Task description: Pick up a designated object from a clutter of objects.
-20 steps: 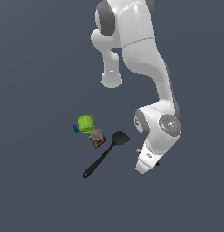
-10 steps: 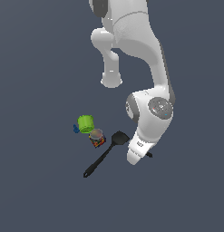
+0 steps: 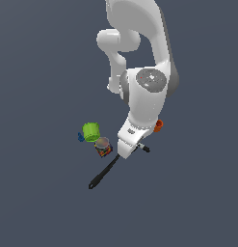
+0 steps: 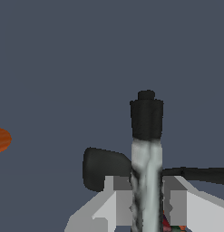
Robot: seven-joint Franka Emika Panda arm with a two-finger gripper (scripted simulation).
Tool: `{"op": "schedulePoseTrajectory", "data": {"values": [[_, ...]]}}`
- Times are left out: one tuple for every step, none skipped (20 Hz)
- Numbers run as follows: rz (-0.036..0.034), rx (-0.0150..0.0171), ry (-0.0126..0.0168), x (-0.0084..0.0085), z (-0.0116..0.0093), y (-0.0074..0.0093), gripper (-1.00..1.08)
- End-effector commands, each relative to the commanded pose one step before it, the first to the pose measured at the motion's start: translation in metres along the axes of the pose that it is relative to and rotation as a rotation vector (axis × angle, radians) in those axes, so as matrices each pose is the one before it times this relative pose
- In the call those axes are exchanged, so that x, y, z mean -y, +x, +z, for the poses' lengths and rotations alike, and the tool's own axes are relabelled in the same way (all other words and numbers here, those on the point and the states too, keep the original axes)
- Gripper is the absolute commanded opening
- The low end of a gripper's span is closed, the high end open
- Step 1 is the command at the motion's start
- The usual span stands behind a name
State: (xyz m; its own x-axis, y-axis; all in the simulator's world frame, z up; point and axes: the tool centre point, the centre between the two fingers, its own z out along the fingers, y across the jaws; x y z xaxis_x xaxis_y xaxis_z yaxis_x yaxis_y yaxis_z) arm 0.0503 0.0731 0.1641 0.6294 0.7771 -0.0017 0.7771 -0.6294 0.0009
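Fingers (image 4: 147, 204) clamped on the marker stick (image 4: 147, 136); spatula (image 3: 105, 173) blade mostly hidden behind them

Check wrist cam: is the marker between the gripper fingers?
Yes, the marker stands between the two fingers of the gripper, its black cap poking out past them.

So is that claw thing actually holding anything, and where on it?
Looks so: the gripper appears shut on the marker-like stick, gripping its pale body below the black cap.

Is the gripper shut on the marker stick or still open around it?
Shut on it: in the wrist view both fingers press against the marker stick.
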Motion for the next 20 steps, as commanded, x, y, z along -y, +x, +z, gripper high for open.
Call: {"op": "schedulePoseTrajectory", "data": {"values": [[-0.00017, -0.00081, 0.00013, -0.00402, -0.02276, -0.01834, -1.0], [-0.00006, -0.00038, 0.00029, -0.0018, -0.00933, -0.00738, -1.0], [0.0, 0.0, 0.0, -0.00181, -0.00948, -0.00745, -1.0], [-0.00007, -0.00039, 0.00028, -0.00189, -0.00974, -0.00764, -1.0], [-0.00007, -0.0004, 0.00028, -0.00192, -0.0099, -0.00774, -1.0], [-0.00007, -0.0004, 0.00027, -0.00194, -0.00991, -0.00772, -1.0], [-0.00008, -0.0004, 0.00026, -0.00195, -0.00991, -0.00769, -1.0], [0.0, 0.0, 0.0, -0.00193, -0.00985, -0.00758, -1.0], [-0.00011, -0.00058, 0.00036, -0.00197, -0.00978, -0.00756, -1.0], [-0.00008, -0.00041, 0.00025, -0.00194, -0.00955, -0.00735, -1.0], [0.0, 0.0, 0.0, -0.00189, -0.0093, -0.00709, -1.0], [-0.00008, -0.00042, 0.00025, -0.00193, -0.00911, -0.00699, -1.0], [0.0, 0.0, 0.0, -0.00187, -0.00883, -0.00671, -1.0], [0.0, 0.0, 0.0, -0.00183, -0.00853, -0.00648, -1.0], [0.0, 0.0, 0.0, -0.00177, -0.00819, -0.00622, -1.0], [0.0, 0.0, 0.0, -0.00172, -0.00783, -0.00594, -1.0], [0.0, 0.0, 0.0, -0.00171, -0.00749, -0.00568, -1.0], [0.0, 0.0, 0.0, -0.00171, -0.00714, -0.0054, -1.0], [0.0, 0.0, 0.0, -0.0017, -0.00674, -0.00509, -1.0], [0.0, 0.0, 0.0, -0.00165, -0.00626, -0.00472, -1.0]]}}
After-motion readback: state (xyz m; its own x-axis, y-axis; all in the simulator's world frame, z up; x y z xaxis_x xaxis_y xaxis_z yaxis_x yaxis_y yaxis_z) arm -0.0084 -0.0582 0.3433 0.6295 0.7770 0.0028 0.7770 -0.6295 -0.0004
